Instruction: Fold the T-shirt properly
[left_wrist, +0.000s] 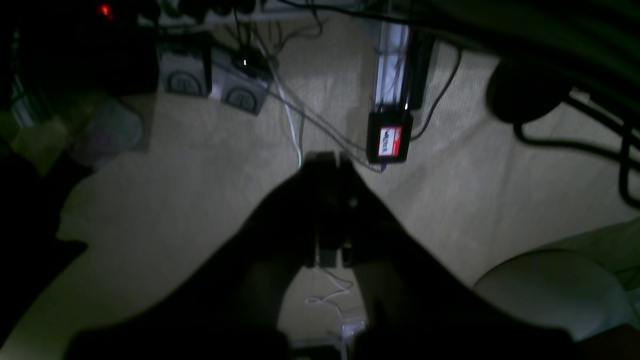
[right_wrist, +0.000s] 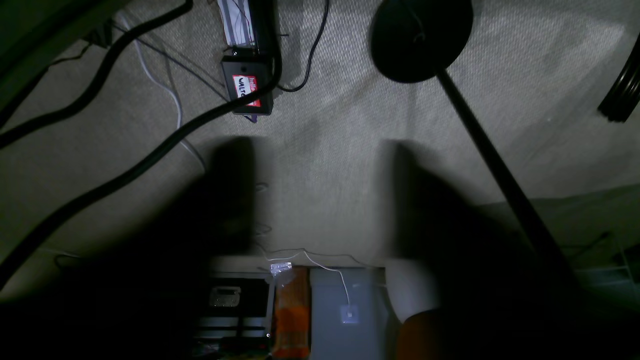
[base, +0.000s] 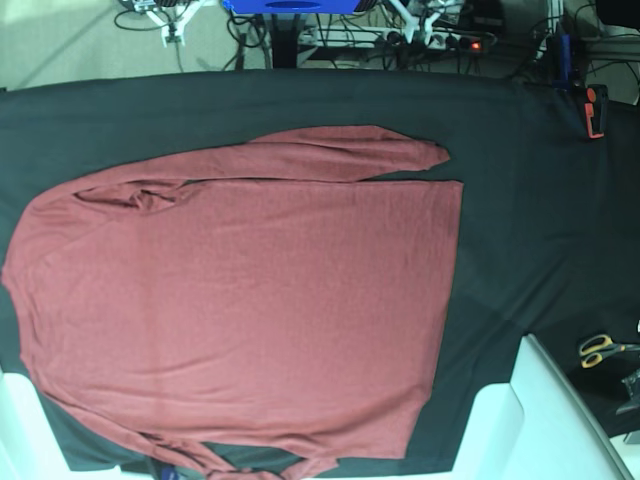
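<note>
Base view: T-shirt (base: 240, 300) flat, unfolded, so I'm at step one. Left gripper (left_wrist: 330, 210) pinched shut, right gripper (right_wrist: 320, 200) spread; next grab the 12 o'clock sleeve (base: 340, 152).

Large plain brick-red long-sleeved T-shirt of thin soft knit (base: 250, 300), no print, spread flat on a black tablecloth (base: 540, 200) in the base view. Lies sideways: shoulders and neck end toward 9 o'clock, straight hem edge toward 3 o'clock. Body mostly smooth, faint creases only. One sleeve at 12 o'clock lies folded along the body's upper edge, cuff pointing toward 3 o'clock, a thin dark gap of cloth between sleeve and body. Small bunch of wrinkles near that shoulder at about 10 o'clock. Other sleeve runs along the lower edge at 6 o'clock, partly cut off by the frame. Not folded yet. Wrist views do not show it.
</note>
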